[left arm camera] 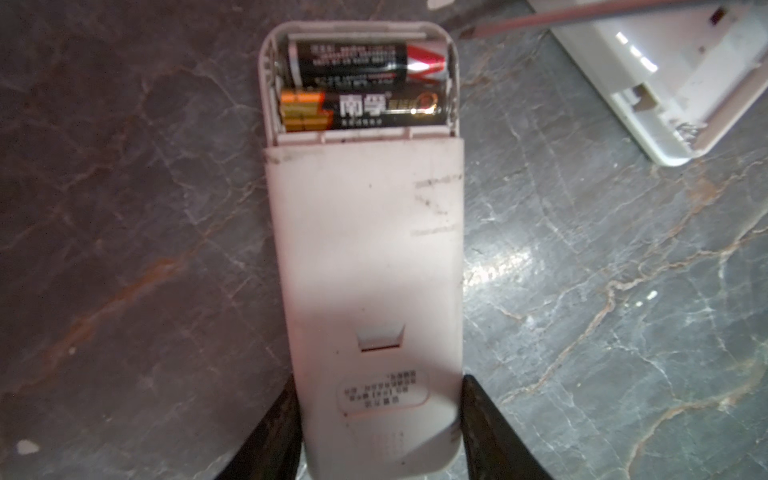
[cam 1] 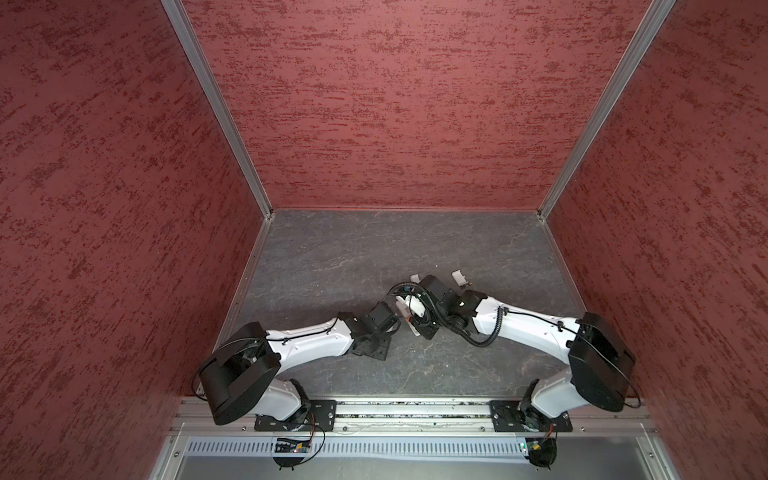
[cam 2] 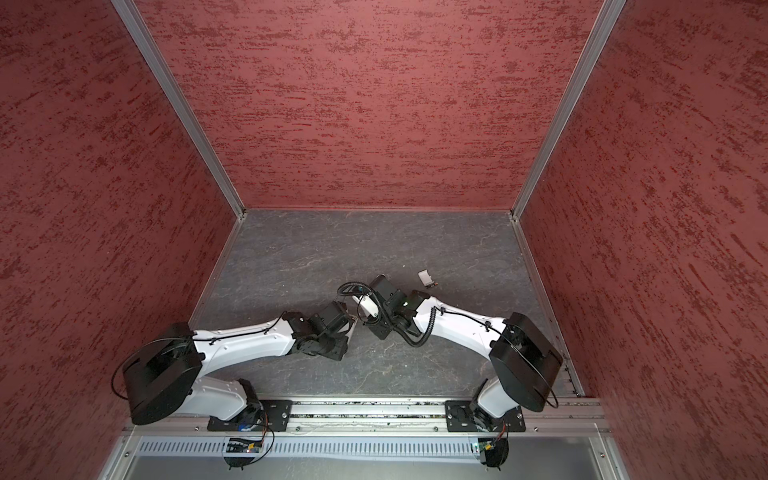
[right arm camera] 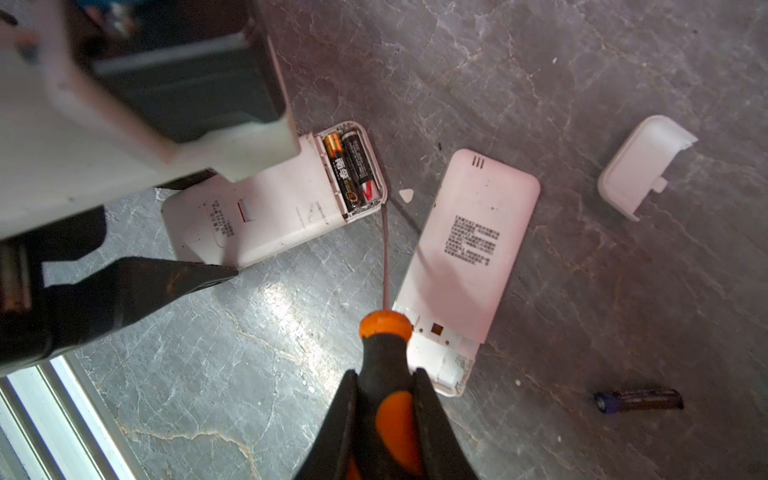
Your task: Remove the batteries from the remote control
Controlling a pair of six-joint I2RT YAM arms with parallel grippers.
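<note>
Black batteries (left arm camera: 361, 85) in the remote (left arm camera: 370, 257) show only in wrist views.

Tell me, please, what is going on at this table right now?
The left gripper clamps a white plastic remote control lying face down on the grey marbled table, its cover off and two dark cylindrical batteries in place inside. The right gripper is shut on an orange-and-black screwdriver, whose tip sits at the open compartment's corner. A second white remote, a loose white cover and one loose dark battery lie nearby.
</note>
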